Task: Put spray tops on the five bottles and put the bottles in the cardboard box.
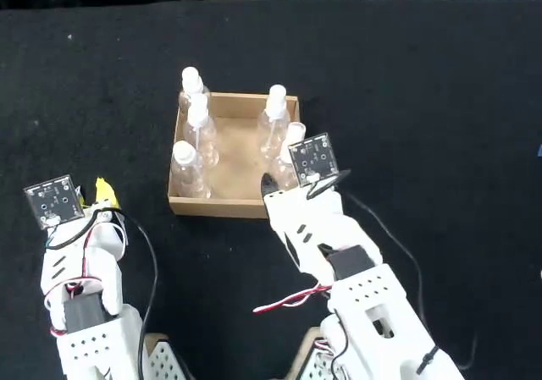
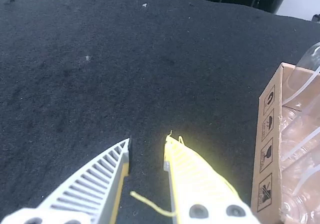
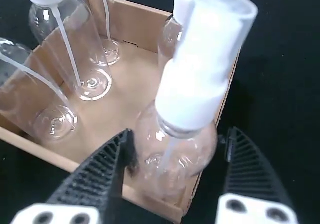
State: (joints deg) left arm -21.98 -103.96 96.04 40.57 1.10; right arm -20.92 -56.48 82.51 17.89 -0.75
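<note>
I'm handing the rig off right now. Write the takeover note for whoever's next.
Left gripper: jaws mostly shut, empty, over the table beside the cardboard box.
Right gripper: jaws open either side of a bottle standing in the box's near corner.
Done: all five bottles wear spray tops and stand in the box.
To do: probably just lifting the right gripper clear.

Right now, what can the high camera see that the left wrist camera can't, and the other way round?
High view: all five bottles upright in the cardboard box, spray tops on, with the right arm at one. Left wrist view: the left tool close up, mostly shut and empty, and little picture labels on the box's side. Both: the black table, the box, some bottles.
</note>
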